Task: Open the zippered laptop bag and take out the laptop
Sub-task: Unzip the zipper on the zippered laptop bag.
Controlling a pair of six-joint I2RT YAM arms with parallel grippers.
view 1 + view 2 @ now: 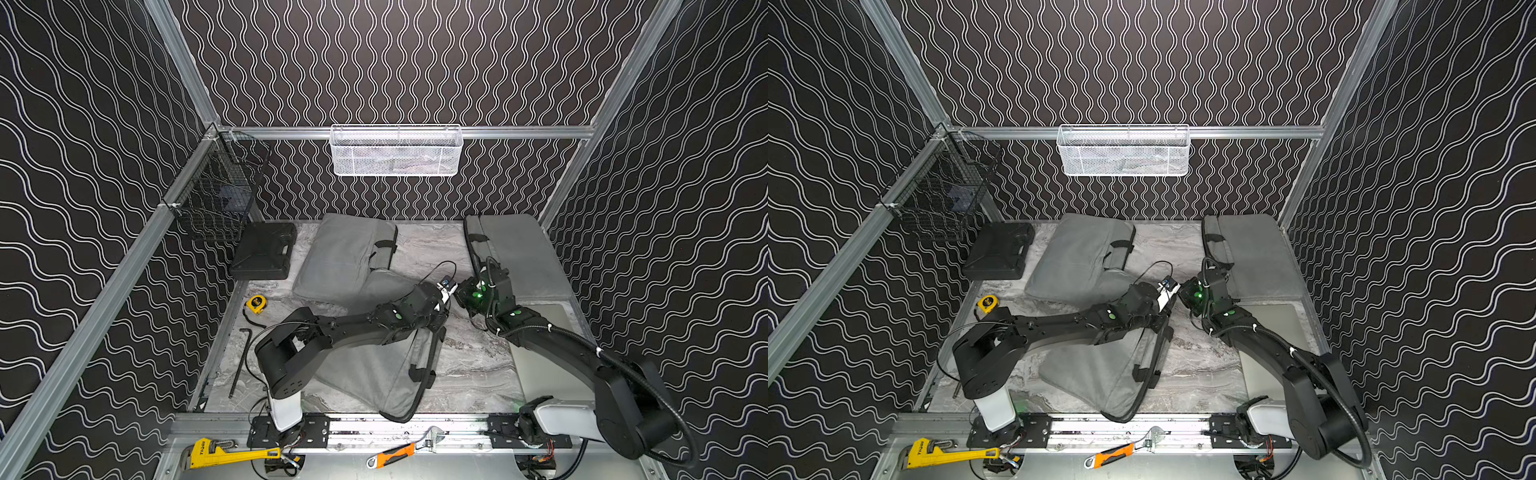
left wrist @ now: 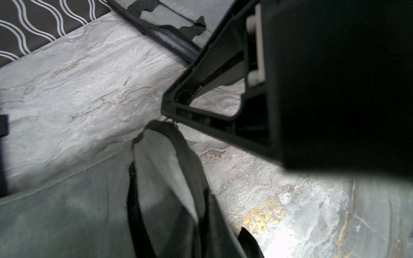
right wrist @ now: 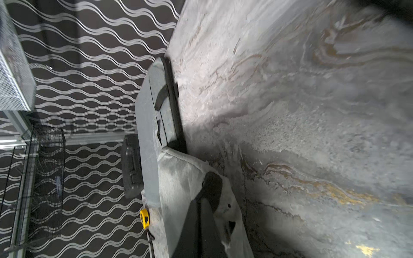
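- The marble desk carries three grey laptop bags.
- The front bag, the one we are working on, lies front and centre. It is partly under the left arm, with its black zip edge facing right.
- The back left bag and the back right bag lie against the far wall, well apart.
- A flat silver laptop lies just in front of the back right bag, partly under the right arm.
- Our left hand hovers at the front bag's far corner. In the wrist view one finger has its tip right at the zip end, but we cannot tell how wide the hand stands.
- Our right hand is just beside it, closed tight.
- A black case lies back left, and a yellow tape measure lies nearer us.
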